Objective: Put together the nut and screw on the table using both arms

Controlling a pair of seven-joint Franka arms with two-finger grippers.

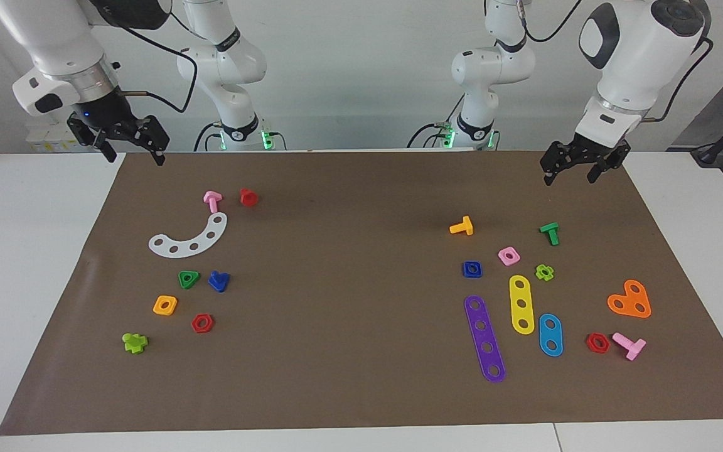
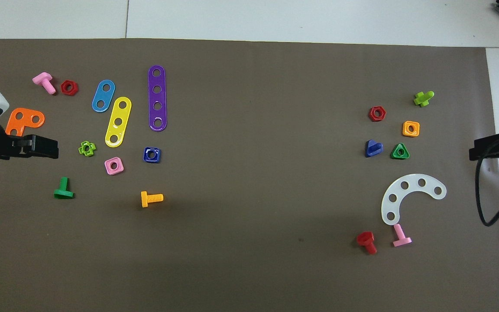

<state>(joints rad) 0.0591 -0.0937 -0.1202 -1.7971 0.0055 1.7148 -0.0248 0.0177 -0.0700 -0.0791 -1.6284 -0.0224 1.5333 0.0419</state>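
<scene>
My left gripper (image 1: pixel 572 171) and right gripper (image 1: pixel 129 147) hang empty, fingers apart, over the brown mat's (image 1: pixel 349 251) side edges. The small dark-blue plastic nut (image 1: pixel 472 269), rounded-square with a centre hole, lies beside the pink square nut (image 1: pixel 508 255); I'd pinch its flat sides. The stubby dark-blue triangular-headed screw (image 1: pixel 218 280) beside the green triangular nut (image 1: pixel 188 279) looks light, rigid, slippery; I'd grip its head.
</scene>
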